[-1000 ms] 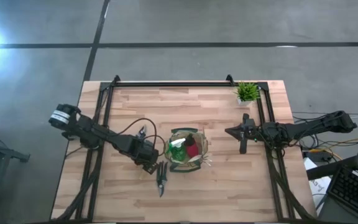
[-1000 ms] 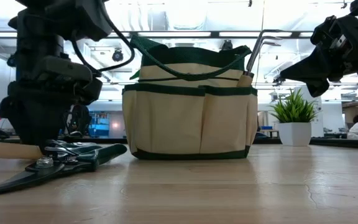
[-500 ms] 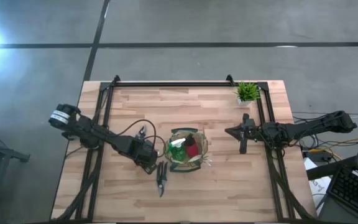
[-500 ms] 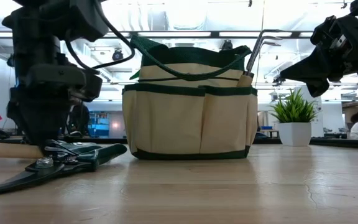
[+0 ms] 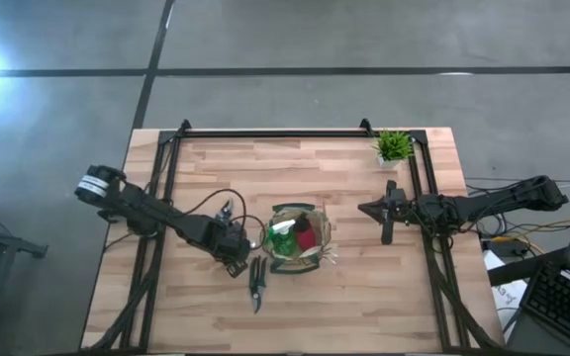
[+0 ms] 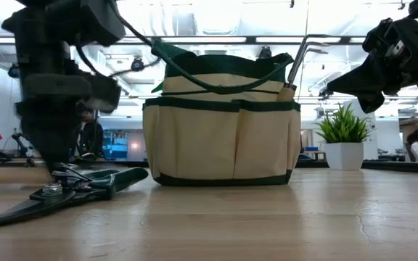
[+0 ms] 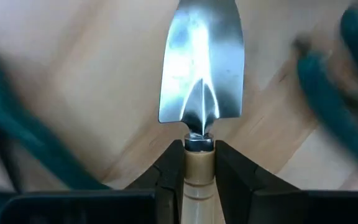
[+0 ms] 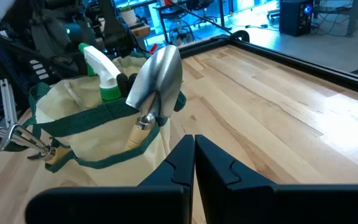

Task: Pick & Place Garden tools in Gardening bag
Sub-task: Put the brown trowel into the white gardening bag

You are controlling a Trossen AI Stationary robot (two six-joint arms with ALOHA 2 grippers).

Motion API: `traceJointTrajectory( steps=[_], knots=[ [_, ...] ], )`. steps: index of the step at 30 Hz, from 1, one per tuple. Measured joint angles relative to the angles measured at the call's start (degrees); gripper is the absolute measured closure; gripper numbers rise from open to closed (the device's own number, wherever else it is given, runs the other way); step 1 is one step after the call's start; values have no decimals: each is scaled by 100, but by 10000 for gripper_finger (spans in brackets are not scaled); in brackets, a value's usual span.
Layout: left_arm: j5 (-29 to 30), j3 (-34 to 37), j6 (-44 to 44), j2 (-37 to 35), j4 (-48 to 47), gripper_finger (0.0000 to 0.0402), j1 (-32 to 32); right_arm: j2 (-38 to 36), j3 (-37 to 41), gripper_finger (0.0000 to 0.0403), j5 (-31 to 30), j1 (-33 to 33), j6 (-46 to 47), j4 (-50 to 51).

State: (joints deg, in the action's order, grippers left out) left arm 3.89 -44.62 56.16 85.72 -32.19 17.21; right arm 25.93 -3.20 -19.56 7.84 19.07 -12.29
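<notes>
Now the left hand (image 7: 199, 180) sits low on the desk (image 5: 364, 297) just left of the gardening bag (image 5: 298, 237), its fingers clamped on the wooden handle of a silver trowel (image 7: 201, 68). Black pruning shears (image 5: 256, 281) lie flat on the desk beside it. Over on the right, the right hand (image 8: 194, 163) hangs fully closed and empty, well clear of the bag, near the potted plant (image 5: 394, 146).

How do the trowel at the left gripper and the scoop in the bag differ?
The trowel sits outside the bag in the left gripper; the scoop stands blade-up in the bag. The trowel's blade tapers, the scoop's is rounded. Both have silver blades and wooden handles.
</notes>
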Motion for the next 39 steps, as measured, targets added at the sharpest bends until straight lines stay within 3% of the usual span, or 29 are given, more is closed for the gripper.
traceJointTrajectory(
  steps=[13,19,24,28,33,39],
  knots=[
    [1511,-1,-21,-2161,-132,335,311,0,0,394,-1,0,0,0],
    [2404,-1,-1248,-2373,404,335,439,0,0,394,-1,0,0,0],
    [2710,51,-2647,-2237,1820,335,436,0,0,394,-1,0,0,-1],
    [2608,393,-3833,-2181,3642,335,422,0,0,394,-1,0,0,0],
    [2245,1002,-4584,-2182,5301,335,344,0,0,394,-1,0,0,0],
    [1216,1947,-5012,-2176,7663,335,131,-2,0,394,-1,2,0,0]
  ],
)
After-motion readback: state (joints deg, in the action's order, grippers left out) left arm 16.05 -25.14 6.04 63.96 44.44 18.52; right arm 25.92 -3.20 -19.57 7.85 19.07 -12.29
